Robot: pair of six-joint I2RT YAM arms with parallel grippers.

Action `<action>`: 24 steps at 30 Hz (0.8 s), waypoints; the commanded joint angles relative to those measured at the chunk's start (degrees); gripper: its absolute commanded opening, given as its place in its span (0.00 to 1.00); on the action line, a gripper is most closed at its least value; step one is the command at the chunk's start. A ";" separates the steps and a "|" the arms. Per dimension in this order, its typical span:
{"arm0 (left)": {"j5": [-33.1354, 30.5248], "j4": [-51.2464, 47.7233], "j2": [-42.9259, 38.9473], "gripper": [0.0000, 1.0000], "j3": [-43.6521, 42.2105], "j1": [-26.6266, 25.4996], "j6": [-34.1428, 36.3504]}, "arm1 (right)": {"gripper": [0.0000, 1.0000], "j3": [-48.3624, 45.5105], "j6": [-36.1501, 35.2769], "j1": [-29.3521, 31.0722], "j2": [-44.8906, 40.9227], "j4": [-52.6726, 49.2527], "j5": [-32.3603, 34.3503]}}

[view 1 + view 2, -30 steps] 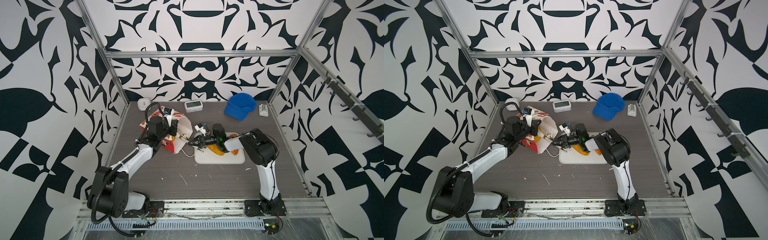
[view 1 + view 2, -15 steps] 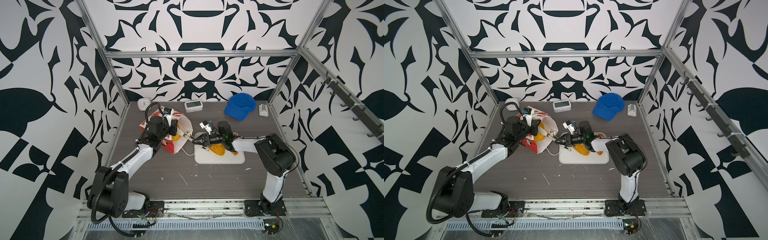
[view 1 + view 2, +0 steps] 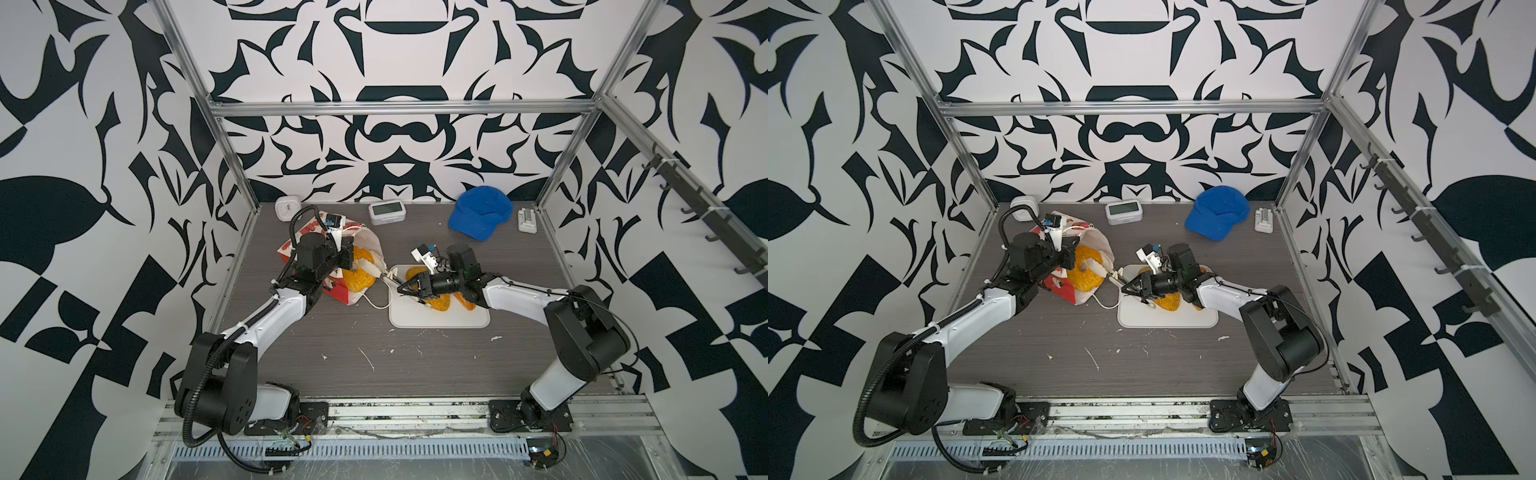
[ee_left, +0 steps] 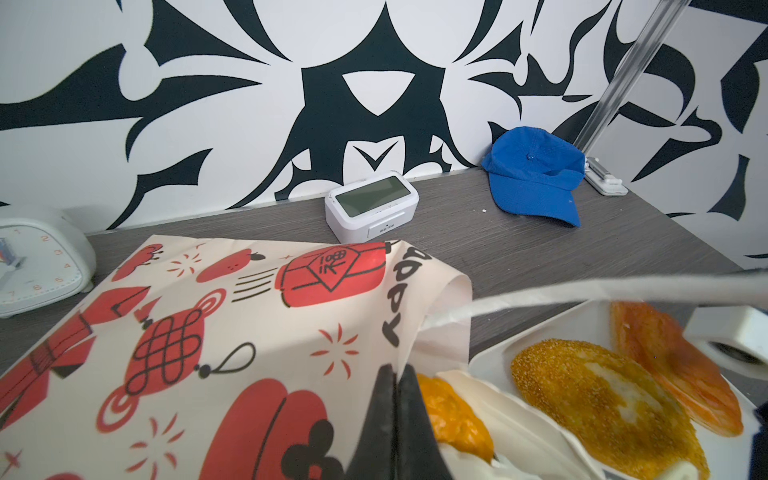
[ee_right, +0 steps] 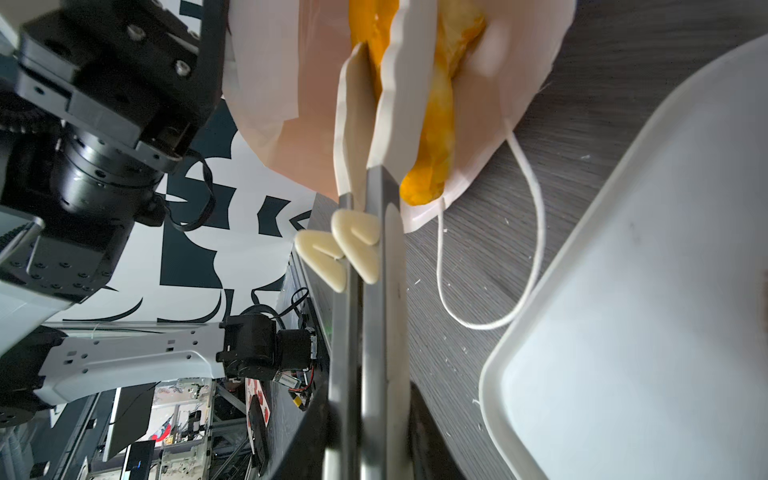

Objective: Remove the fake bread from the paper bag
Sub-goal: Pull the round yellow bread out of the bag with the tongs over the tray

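Note:
The paper bag (image 3: 336, 291) (image 3: 1096, 241) lies on its side, mouth toward the white tray (image 3: 436, 320) (image 3: 1167, 320). My left gripper (image 3: 347, 259) (image 4: 397, 368) is shut on the bag's upper rim (image 4: 208, 332). My right gripper (image 3: 401, 288) (image 5: 365, 436) is shut on metal tongs (image 3: 384, 276) (image 5: 374, 291). The tongs' white tips reach into the bag mouth on either side of a piece of fake bread (image 5: 440, 124) (image 3: 359, 280) (image 3: 1084, 278). More fake bread lies on the tray: a sesame oval loaf (image 4: 598, 399) (image 3: 440, 301) and an orange wedge (image 4: 673, 365).
A blue cap (image 3: 480, 212), a white digital clock (image 3: 386, 212), a white alarm clock (image 3: 285, 206) and a small white device (image 3: 527, 219) stand along the back wall. The bag's cord handle (image 3: 374, 301) loops onto the table beside the tray. White crumbs dot the front of the table.
The right arm's elbow has swung out to the right and lower, while its gripper stayed by the bag mouth. More orange bread shows in the bag's mouth. The left arm has held still.

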 commanded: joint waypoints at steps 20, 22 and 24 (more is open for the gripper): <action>-6.27 4.80 2.95 0.00 -1.35 0.19 -1.50 | 0.00 -3.60 -8.46 -4.79 -20.78 -17.03 4.76; -6.87 4.89 3.13 0.00 -1.33 0.25 -1.37 | 0.00 -3.92 -8.63 -4.98 -22.72 -18.82 5.53; -7.34 5.17 3.40 0.00 -1.44 0.26 -1.31 | 0.00 -3.96 -9.24 -5.23 -24.61 -21.32 6.07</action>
